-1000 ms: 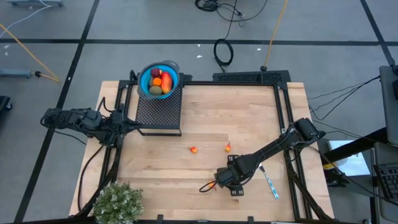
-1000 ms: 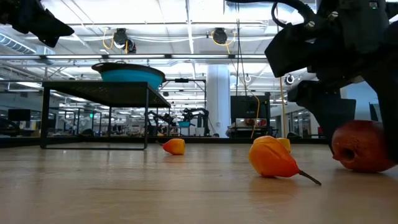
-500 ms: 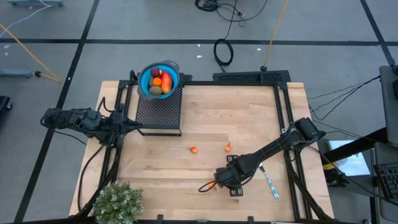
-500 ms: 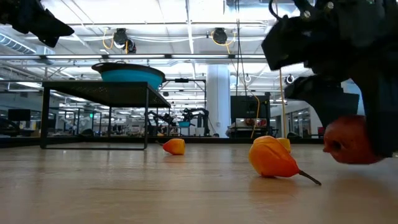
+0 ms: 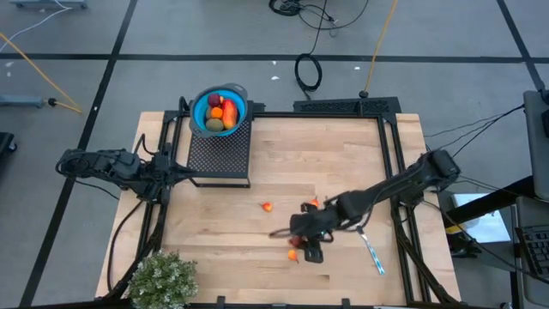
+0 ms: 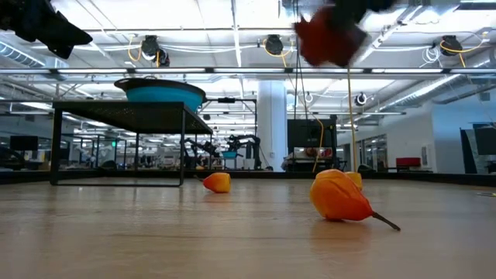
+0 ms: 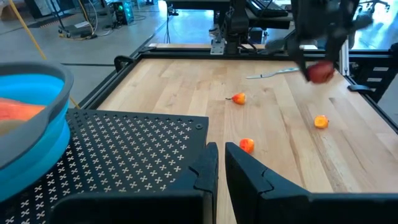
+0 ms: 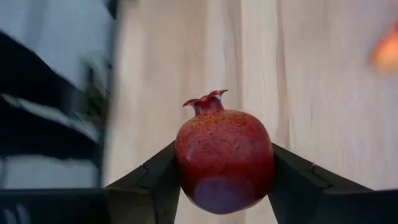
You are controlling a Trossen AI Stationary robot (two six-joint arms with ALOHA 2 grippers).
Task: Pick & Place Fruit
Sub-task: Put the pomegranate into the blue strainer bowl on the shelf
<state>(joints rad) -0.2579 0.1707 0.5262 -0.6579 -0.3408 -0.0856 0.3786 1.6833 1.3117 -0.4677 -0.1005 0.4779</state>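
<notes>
at the table's left edge the left gripper (image 5: 182, 174) waits beside a black perforated stand (image 5: 218, 154), its fingers (image 7: 205, 171) closed together on nothing. a bushy green plant (image 5: 161, 279) sits at the near left corner of the wooden table (image 5: 283, 146). at the far end of the stand is a blue bowl (image 5: 241, 108) holding fruit: a red-orange oblong piece (image 5: 228, 112), an olive-brown oval (image 5: 214, 125), a dark red ball (image 5: 214, 100) and a small orange piece (image 5: 216, 112).

out on the bare wood, a small orange fruit (image 5: 267, 206) lies alone left of centre. a second orange fruit with a thin stem (image 5: 292, 254) lies nearer the front edge, just below the right gripper in the high view. a third (image 5: 314, 204) lies just beyond the right arm.

the right gripper (image 5: 302, 225) is near the middle of the table, raised off the surface. its two dark fingers (image 8: 297, 180) are clamped on either side of a dark red pomegranate (image 8: 224, 159), whose little crown points away from the wrist. in the low view the pomegranate (image 6: 327, 36) shows blurred high above the tabletop, well clear of the orange stemmed fruit (image 6: 341, 197) resting on the wood below it.

further right, a slim white and blue utensil (image 5: 373, 251) lies on the table beside the right arm.
</notes>
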